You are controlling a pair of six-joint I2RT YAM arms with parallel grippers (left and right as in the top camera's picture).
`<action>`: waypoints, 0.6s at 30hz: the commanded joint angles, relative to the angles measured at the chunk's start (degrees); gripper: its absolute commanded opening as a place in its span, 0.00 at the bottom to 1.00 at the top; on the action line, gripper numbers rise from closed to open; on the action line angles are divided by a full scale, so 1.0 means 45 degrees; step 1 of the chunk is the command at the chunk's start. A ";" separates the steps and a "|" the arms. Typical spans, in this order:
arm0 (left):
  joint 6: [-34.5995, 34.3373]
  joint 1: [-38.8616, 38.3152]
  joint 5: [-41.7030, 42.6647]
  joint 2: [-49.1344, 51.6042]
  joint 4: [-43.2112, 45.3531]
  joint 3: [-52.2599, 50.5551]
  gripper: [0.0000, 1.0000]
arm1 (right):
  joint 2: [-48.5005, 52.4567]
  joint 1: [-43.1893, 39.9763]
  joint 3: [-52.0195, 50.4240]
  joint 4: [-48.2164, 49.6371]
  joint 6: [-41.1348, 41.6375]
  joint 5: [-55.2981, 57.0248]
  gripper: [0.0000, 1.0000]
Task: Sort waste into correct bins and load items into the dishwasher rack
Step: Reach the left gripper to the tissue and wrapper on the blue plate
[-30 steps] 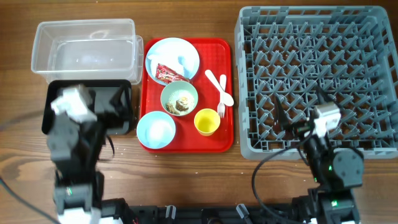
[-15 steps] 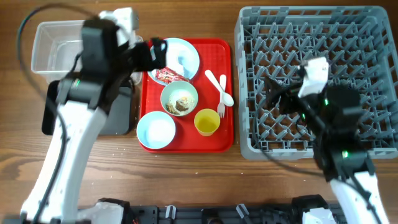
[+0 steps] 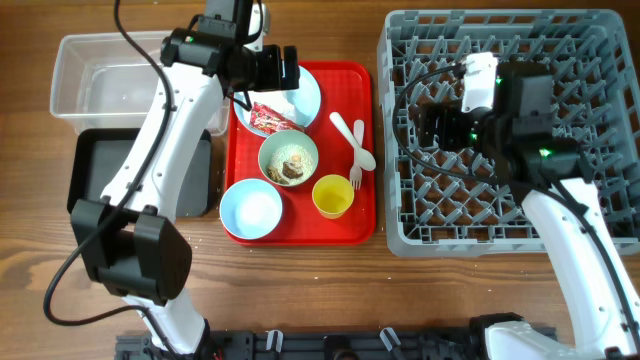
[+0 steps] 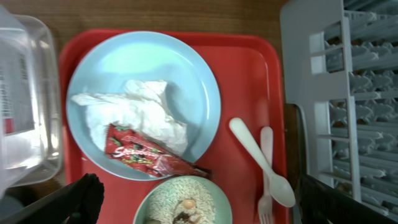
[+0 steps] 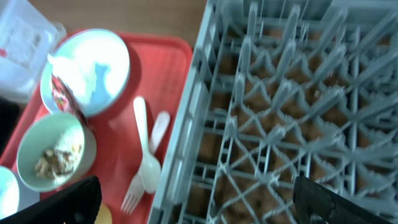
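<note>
My left gripper (image 3: 285,68) (image 4: 199,199) hangs open and empty over the light blue plate (image 3: 305,85) (image 4: 186,68), which holds the white napkin (image 4: 134,112) and the red wrapper (image 3: 270,120) (image 4: 146,152). The pale green bowl (image 3: 289,158) (image 4: 183,202) holds food scraps. The light blue bowl (image 3: 250,208), yellow cup (image 3: 332,195), spoon (image 3: 350,135) (image 5: 146,155) and fork (image 3: 356,170) lie on the red tray (image 3: 300,232). My right gripper (image 3: 425,125) (image 5: 199,199) is open and empty above the left side of the grey rack (image 3: 510,130) (image 5: 298,93).
The clear tub (image 3: 130,80) stands at the back left, with the black tray (image 3: 100,170) in front of it, partly under my left arm. The rack's wall rises just right of the red tray.
Both arms have reached forward from the table's front edge and come lower. The left one went to the plate. The right one went over the rack's left side.
</note>
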 commanded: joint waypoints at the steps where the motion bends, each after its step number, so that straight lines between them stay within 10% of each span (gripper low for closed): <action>1: -0.0199 -0.0034 0.0758 0.0189 0.0403 0.0243 1.00 | 0.0272 -0.0010 0.0243 -0.0257 -0.0219 -0.0253 1.00; 9: -0.5013 -0.0316 -0.2671 0.1535 0.0646 0.0233 1.00 | 0.0272 -0.0005 0.0243 -0.0248 -0.0214 -0.0253 1.00; 18: -0.5906 -0.0549 -0.3152 0.3750 0.0748 0.0233 0.98 | 0.0272 -0.0005 0.0243 -0.0471 -0.0219 -0.0253 1.00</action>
